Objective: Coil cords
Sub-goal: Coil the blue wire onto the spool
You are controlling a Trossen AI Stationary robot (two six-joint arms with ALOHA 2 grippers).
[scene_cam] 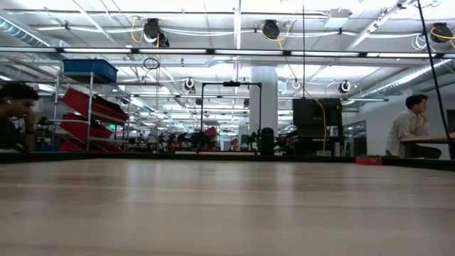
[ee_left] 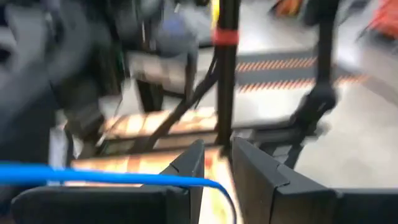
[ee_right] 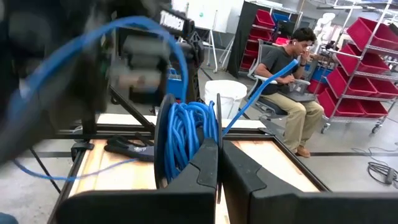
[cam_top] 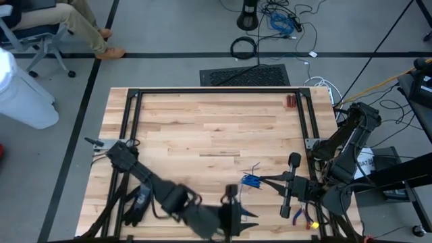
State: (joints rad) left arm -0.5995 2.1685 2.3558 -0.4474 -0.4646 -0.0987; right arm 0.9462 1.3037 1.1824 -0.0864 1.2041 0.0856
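Worktop (cam_top: pixel 216 128): light wood planks, bordered by a black metal frame (cam_top: pixel 216 91). A small dark red-brown item (cam_top: pixel 290 102) lies near the far right corner. A black glove (cam_top: pixel 137 202) lies by the near left edge. Red-handled pliers (cam_top: pixel 302 216) lie at the near right corner.

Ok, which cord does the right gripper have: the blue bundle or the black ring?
The blue bundle, pinched in the right gripper over the table. The black ring lies on the floor beyond it, untouched.
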